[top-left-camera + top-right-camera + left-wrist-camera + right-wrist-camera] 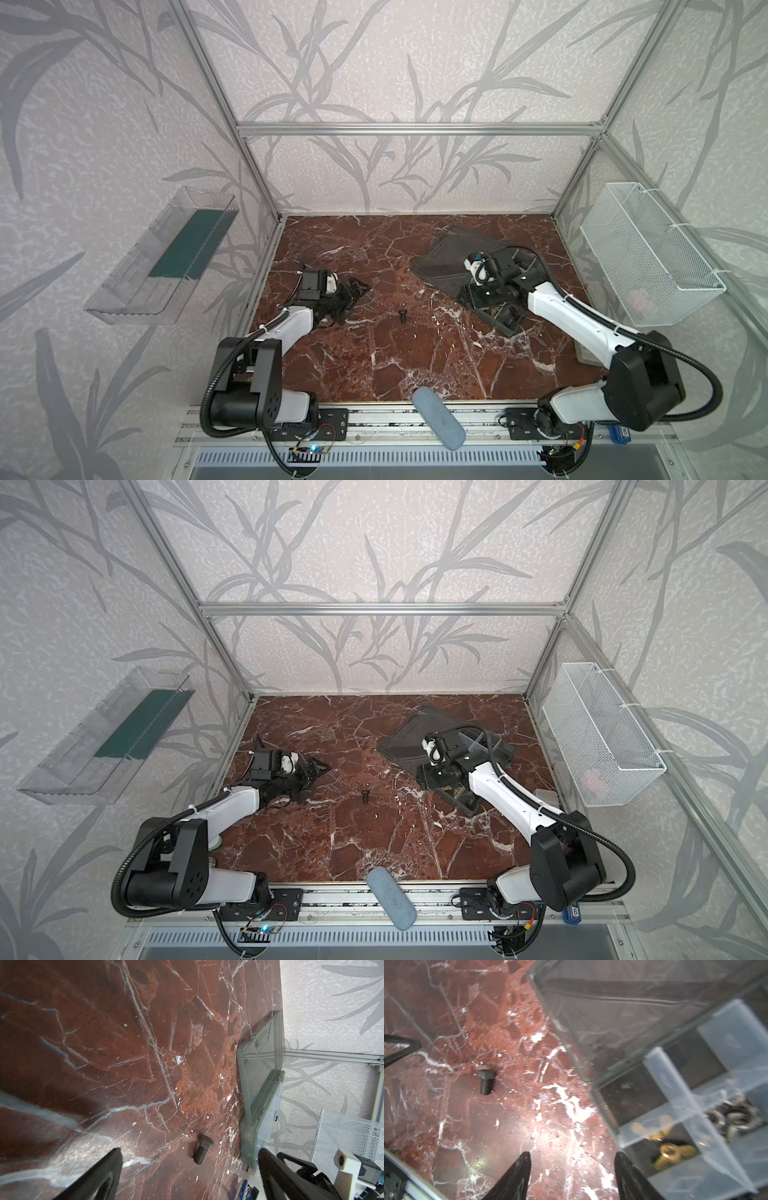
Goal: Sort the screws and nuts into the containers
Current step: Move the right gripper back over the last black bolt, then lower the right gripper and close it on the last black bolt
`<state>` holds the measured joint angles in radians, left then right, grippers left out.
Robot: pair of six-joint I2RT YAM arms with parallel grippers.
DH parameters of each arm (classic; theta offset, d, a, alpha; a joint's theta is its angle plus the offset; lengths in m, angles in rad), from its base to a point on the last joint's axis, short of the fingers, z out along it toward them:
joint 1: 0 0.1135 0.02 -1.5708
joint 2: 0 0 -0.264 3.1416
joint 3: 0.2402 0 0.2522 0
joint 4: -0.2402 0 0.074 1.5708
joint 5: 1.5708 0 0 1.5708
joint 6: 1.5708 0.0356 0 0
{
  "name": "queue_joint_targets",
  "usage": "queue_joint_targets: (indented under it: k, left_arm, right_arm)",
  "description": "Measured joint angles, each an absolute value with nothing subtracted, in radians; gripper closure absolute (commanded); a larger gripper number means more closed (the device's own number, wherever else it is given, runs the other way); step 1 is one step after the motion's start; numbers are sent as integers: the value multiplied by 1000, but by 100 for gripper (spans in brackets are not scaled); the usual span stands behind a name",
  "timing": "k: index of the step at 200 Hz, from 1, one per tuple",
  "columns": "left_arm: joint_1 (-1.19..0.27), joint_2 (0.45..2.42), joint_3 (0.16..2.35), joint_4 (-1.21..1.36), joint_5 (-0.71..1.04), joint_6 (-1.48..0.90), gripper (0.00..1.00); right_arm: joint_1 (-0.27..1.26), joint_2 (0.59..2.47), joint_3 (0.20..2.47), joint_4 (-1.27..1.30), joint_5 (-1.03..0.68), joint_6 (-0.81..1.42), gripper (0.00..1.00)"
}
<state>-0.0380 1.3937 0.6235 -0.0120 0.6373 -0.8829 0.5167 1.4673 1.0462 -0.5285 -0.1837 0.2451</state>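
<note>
step: pick up the loose screw (402, 314) | where: lying flat mid-frame in both top views, left of the organizer box (444, 257) | left gripper (190, 1152): my fingers apart, empty, facing it | right gripper (571, 1155): fingers apart, empty, at the box edge | how: I'd straddle the shaft crosswise (it may roll) — close gently, lift level.

We see one black screw (366, 796) lying alone on the red marble table (374, 845), between the two arms. The left gripper (312, 782) sits near it, jaws spread. The right gripper (428, 777) hangs over the left edge of the organizer box (467, 806) (its smoky lid (409, 737) is folded back flat).
</note>
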Motion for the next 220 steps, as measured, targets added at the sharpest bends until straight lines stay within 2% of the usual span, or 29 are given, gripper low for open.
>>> queue_joint_targets:
  k: [26,54,93,220]
  left_arm:
    - [-38,1394,624,-12,637,-883,0]
    - [-38,1394,624,-12,638,-883,1]
    - [-37,1394,624,-7,640,-883,1]
    - [-11,1381,611,23,658,-891,1]
  right_arm:
    - [635,1575,1100,-464,-174,311,33]
    - [696,1698,1179,-432,-165,364,33]
    - [750,1831,1295,-414,-154,398,32]
    - [859,2064,1483,-480,-63,417,32]
